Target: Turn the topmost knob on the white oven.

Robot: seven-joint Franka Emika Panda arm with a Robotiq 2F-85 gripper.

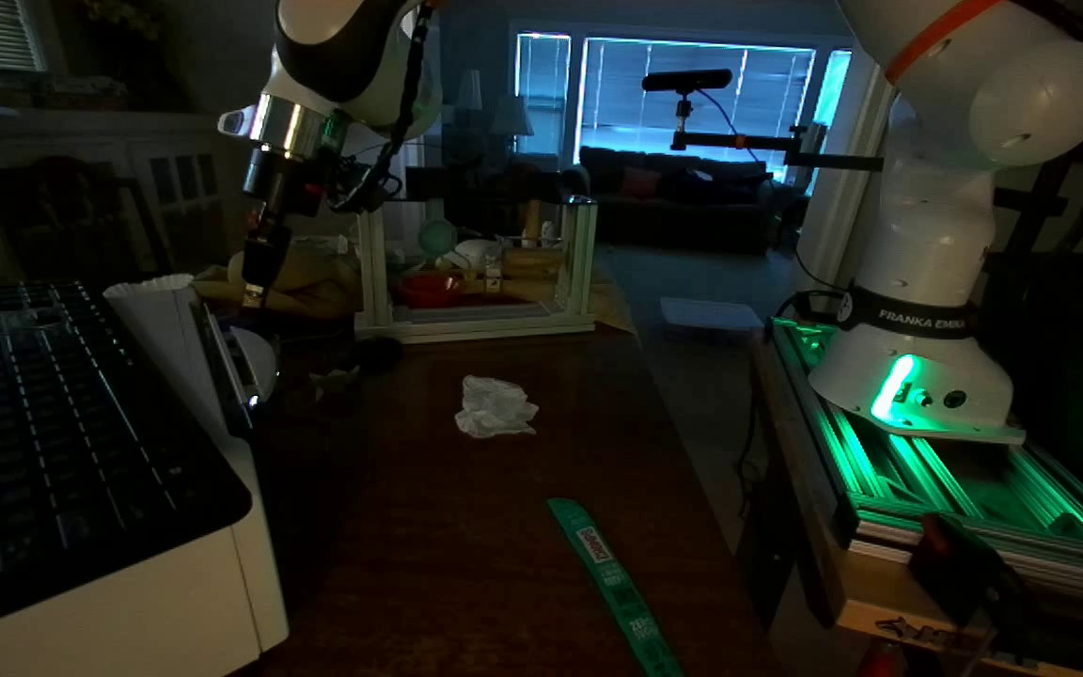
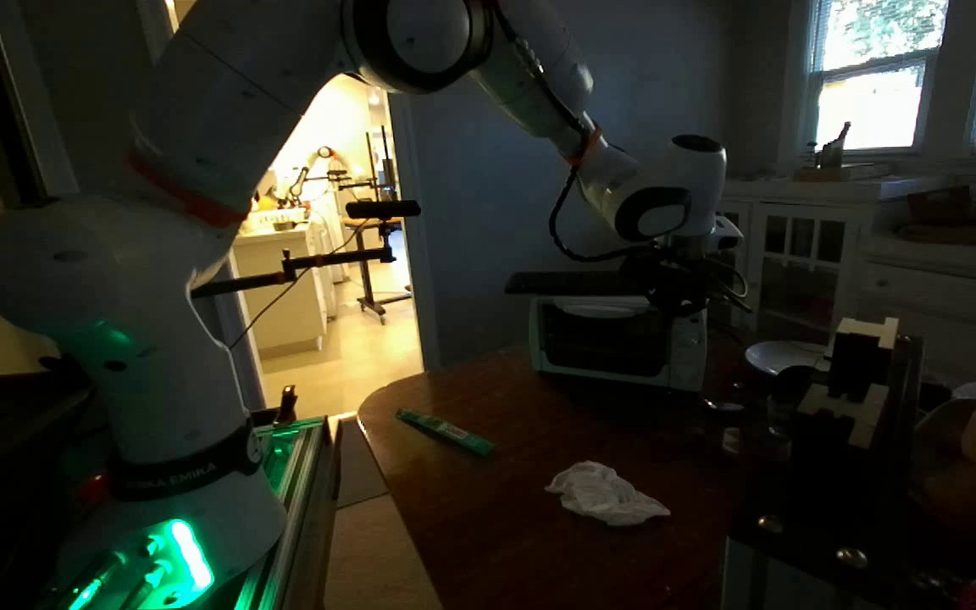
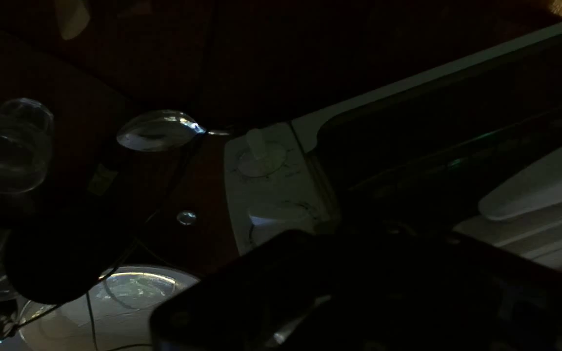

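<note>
The white oven (image 2: 539, 335) stands at the back of the table, with a dark glass door and a pale knob panel on its right. In the wrist view, the panel (image 3: 291, 185) shows two knobs. The knob farther from the top edge (image 3: 259, 153) is in full view. The knob nearer the oven's top (image 3: 271, 222) is partly covered by my gripper (image 3: 359, 273); any other knob there is hidden. My gripper points down by the oven's front right corner, in both exterior views (image 1: 255, 293) (image 2: 681, 296). It is too dark to tell whether the jaws are open.
The same white oven with a black ribbed top (image 1: 62, 442) fills an exterior view's left side. A green strip (image 1: 612, 583) and white tissue (image 1: 494, 407) lie on the table. A spoon (image 3: 159, 130), clear cup (image 3: 12, 146) and white plate (image 3: 130, 302) lie near the panel.
</note>
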